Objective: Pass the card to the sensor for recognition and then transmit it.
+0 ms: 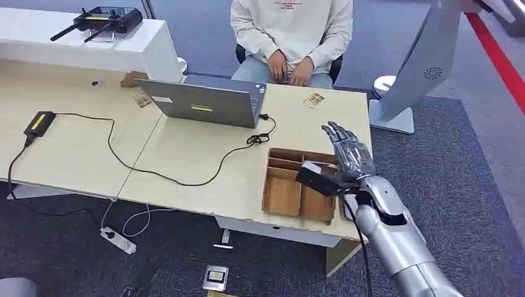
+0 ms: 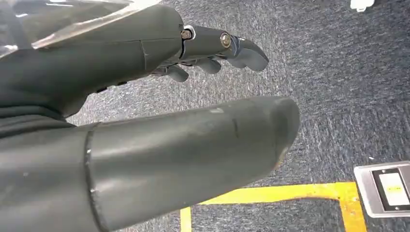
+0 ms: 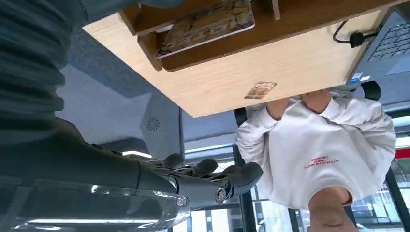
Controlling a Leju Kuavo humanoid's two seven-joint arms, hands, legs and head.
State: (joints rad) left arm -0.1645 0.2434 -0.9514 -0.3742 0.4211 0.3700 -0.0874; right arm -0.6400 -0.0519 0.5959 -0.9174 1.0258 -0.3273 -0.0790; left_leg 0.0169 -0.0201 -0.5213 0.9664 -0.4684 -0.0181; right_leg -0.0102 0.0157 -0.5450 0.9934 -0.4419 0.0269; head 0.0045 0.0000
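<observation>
Look at the head view first. You see the right hand (image 1: 348, 151) up in the air, over the right end of the desk (image 1: 186, 154). Its fingers are spread apart and it holds nothing. Just below it sits a wooden tray (image 1: 291, 185) with a few compartments inside. A card (image 1: 314, 99) lies flat on the desk, near the far edge, well apart from the hand. It lies in front of a person (image 1: 291, 31) in a white top who sits behind the desk with both hands in their lap. A grey laptop (image 1: 207, 102) stands open in the middle of the desk. A black cable (image 1: 155, 170) runs from it across the wood to a small black box (image 1: 39, 124). Another card (image 1: 142, 100) lies left of the laptop. A white stand (image 1: 421, 74) leans over on the right, off the desk.

Now the left wrist view. You see the left hand (image 2: 145, 121) over grey carpet (image 2: 338, 72). Its thumb and fingers are apart and nothing is in it. A yellow line (image 2: 290, 193) is on the floor, and a small grey plate (image 2: 387, 188) lies beside it.

Now the right wrist view, which is turned upside down. The right hand (image 3: 193, 181) has its fingers out and loose, with nothing in them. The card (image 3: 260, 90) lies on the desk close to its edge, near the person (image 3: 319, 150). A flat brown thing lies in the tray (image 3: 145, 46); you cannot tell what it is.
</observation>
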